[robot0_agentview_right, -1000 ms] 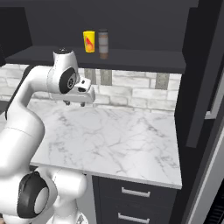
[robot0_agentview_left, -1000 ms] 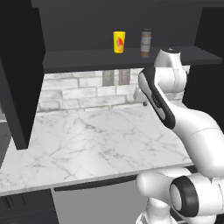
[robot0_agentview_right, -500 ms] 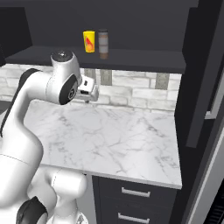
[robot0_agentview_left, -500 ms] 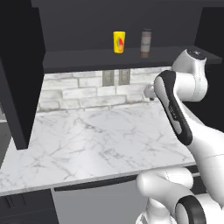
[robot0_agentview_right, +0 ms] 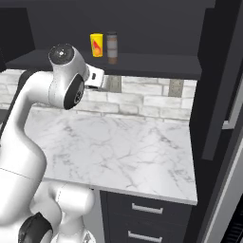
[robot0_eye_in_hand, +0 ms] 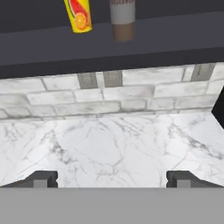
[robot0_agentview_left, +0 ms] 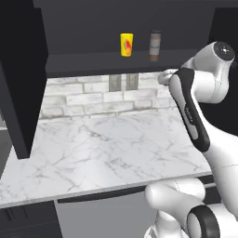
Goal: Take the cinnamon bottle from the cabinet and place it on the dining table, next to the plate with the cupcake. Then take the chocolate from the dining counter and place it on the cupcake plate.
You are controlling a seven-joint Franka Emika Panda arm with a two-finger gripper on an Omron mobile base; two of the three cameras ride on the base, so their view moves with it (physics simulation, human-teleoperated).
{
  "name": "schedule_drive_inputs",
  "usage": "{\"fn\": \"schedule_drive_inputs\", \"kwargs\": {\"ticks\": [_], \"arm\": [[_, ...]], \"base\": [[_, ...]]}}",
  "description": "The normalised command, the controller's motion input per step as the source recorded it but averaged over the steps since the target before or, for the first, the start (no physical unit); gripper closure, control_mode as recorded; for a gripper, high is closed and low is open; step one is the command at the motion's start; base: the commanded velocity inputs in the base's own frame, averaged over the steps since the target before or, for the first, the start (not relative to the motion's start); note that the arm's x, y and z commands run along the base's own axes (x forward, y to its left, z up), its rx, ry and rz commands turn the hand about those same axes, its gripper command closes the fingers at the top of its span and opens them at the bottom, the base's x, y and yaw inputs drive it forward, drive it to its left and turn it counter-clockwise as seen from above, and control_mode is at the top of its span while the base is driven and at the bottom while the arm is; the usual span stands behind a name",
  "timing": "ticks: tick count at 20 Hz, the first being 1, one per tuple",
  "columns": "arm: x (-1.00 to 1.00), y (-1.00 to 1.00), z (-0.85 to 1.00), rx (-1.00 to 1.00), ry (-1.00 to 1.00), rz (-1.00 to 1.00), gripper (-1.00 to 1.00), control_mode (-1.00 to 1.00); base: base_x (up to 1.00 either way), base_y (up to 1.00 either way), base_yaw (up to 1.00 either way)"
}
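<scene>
The slim brown-grey cinnamon bottle with a dark cap (robot0_agentview_left: 155,45) stands upright on the dark shelf board of the black matte wall cabinet (robot0_agentview_left: 116,62), just beside a shorter yellow canister with a red mark (robot0_agentview_left: 126,44), the two apart. In the hand view the bottle (robot0_eye_in_hand: 122,19) and the canister (robot0_eye_in_hand: 78,15) are cut off by the top edge, so their caps are lost there; the right base view shows both whole, the bottle (robot0_agentview_right: 112,46) to the right of the canister (robot0_agentview_right: 97,45).

The tool (robot0_eye_in_hand: 112,179) is empty, its two dark fingertips (robot0_eye_in_hand: 40,178) standing wide apart at the bottom of the hand view. In the base views the arm's white body hides the fingers, so the opening cannot be read there.

Since a second ago the arm's wrist has risen from below the shelf edge toward shelf height.

Below the shelf lies the white grey-veined marble table (robot0_agentview_left: 102,148), backed by a pale brick wall (robot0_agentview_left: 83,95).
</scene>
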Motion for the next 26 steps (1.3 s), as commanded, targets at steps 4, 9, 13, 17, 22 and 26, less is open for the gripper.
{"fn": "schedule_drive_inputs", "kwargs": {"ticks": [4,9,13,17,22,26], "arm": [[0.29,0.0,0.24,0.0,0.0,-0.11,-1.0,-1.0],[0.42,0.0,0.06,0.0,0.05,-0.01,-1.0,-1.0],[0.49,0.0,0.41,0.0,0.0,0.0,-1.0,-1.0],[0.72,0.0,0.43,0.0,-0.01,0.0,-1.0,-1.0],[0.55,-0.02,0.22,-0.03,-0.19,0.0,-1.0,-1.0],[0.4,-0.05,0.16,-0.01,-0.24,-0.03,-1.0,-1.0]], "base": [[0.0,0.0,0.0],[0.0,0.0,0.0],[0.0,0.0,0.0],[0.0,0.0,0.0],[0.0,0.0,0.0],[0.0,0.0,0.0]]}}
